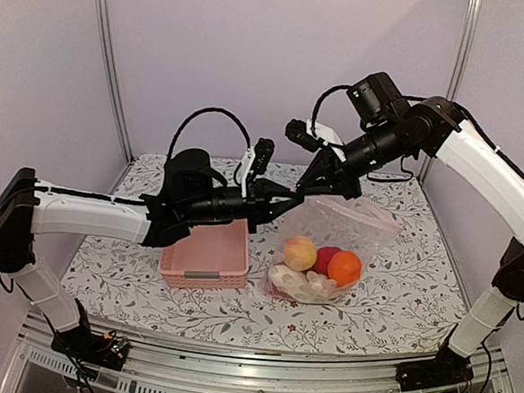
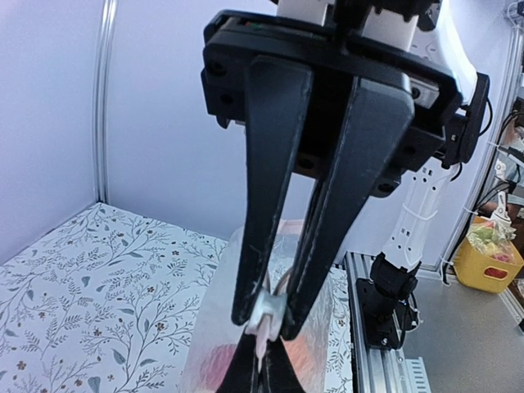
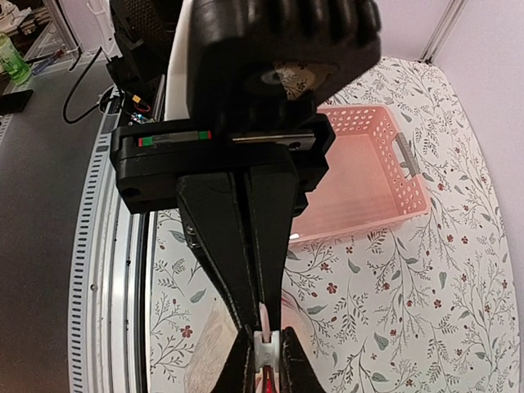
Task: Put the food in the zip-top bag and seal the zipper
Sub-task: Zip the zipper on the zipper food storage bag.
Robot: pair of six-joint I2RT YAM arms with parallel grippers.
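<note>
The zip-top bag (image 1: 354,225) hangs from both grippers above the table, its bottom resting by the pink basket. Inside lie the food pieces: a yellow-peach one (image 1: 299,252), a red one (image 1: 327,258), an orange one (image 1: 345,268) and white pieces (image 1: 294,284). My left gripper (image 1: 291,198) (image 2: 272,318) is shut on the pale pink zipper strip just beside the white slider (image 2: 277,308). My right gripper (image 1: 309,189) (image 3: 263,321) meets it tip to tip, shut on the slider (image 3: 266,354).
A pink slatted basket (image 1: 206,251) (image 3: 360,164) stands to the left of the bag, with nothing in it. The table has a floral cloth (image 1: 399,287). Metal frame posts (image 1: 110,60) stand at the back corners.
</note>
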